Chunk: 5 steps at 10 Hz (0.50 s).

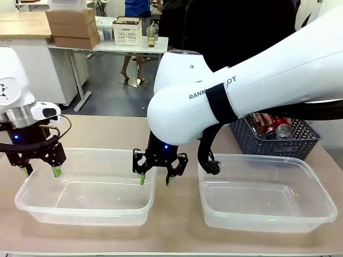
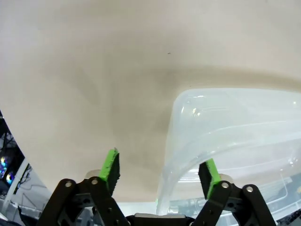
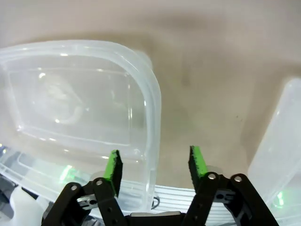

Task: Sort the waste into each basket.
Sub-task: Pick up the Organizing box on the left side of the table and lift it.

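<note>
Two clear plastic baskets stand empty side by side on the tan table: the left one (image 1: 80, 215) and the right one (image 1: 262, 222). My left gripper (image 1: 41, 171) is open and straddles the left basket's left rim; in the left wrist view the gripper (image 2: 160, 172) has the basket's corner wall (image 2: 188, 141) between its green pads. My right gripper (image 1: 155, 180) is open astride that basket's right rim; in the right wrist view the rim (image 3: 151, 113) runs between the fingers of the gripper (image 3: 155, 167). The waste, red cans (image 1: 277, 127), lies in a dark grey lattice basket (image 1: 278, 143).
The grey lattice basket stands behind the right clear basket, whose edge (image 3: 282, 141) shows in the right wrist view. My right arm's big white link (image 1: 214, 101) spans the middle of the front view. A person in dark clothes stands at the far side.
</note>
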Available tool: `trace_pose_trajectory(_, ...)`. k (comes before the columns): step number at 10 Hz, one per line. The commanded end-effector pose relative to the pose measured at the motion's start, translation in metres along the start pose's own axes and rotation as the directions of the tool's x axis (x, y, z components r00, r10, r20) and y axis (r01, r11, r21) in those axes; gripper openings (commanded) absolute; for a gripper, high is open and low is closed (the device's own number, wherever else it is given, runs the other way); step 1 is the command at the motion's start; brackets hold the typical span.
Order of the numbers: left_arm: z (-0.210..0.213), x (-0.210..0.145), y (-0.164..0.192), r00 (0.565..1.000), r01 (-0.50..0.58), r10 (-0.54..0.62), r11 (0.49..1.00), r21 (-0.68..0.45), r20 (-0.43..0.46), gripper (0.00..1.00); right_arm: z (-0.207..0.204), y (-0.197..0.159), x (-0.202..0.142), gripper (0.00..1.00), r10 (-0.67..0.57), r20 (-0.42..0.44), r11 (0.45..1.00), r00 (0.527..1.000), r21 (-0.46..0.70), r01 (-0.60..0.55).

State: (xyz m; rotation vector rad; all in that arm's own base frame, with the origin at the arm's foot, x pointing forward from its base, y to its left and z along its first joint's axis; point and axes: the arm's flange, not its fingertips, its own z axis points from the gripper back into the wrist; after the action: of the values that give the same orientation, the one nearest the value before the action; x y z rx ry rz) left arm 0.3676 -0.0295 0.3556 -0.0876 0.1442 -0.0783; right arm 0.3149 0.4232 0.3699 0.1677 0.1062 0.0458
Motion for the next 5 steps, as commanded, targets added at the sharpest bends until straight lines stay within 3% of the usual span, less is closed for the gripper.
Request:
trace_pose_trajectory(1, -0.0265, -0.0631, 0.0074, 0.999, 0.025, -0.023, 0.998, -0.051, 0.042, 0.00, -0.0051, 0.0149, 0.0053, 0.00, -0.051, 0.006, 0.996, 0.999, -0.072, 0.052)
trace_pose_trajectory(2, -0.0246, -0.0649, 0.0083, 0.999, 0.015, -0.013, 0.999, -0.046, 0.047, 0.35, -0.0082, 0.0164, 0.0065, 0.00, -0.060, 0.013, 0.994, 0.998, -0.094, 0.061)
trace_pose_trajectory(3, -0.0229, -0.0664, 0.0096, 0.999, 0.013, -0.011, 0.999, -0.040, 0.041, 0.00, -0.0101, 0.0178, 0.0079, 0.00, -0.066, 0.023, 0.991, 0.998, -0.113, 0.068)
trace_pose_trajectory(4, -0.0227, -0.0668, 0.0096, 0.999, 0.016, -0.014, 0.999, -0.037, 0.040, 0.00, -0.0122, 0.0190, 0.0083, 0.03, -0.065, 0.027, 0.990, 0.998, -0.121, 0.068)
trace_pose_trajectory(5, -0.0234, -0.0674, 0.0085, 0.999, 0.020, -0.020, 0.999, -0.026, 0.033, 0.00, -0.0133, 0.0197, 0.0083, 0.00, -0.066, 0.017, 0.990, 0.998, -0.125, 0.068)
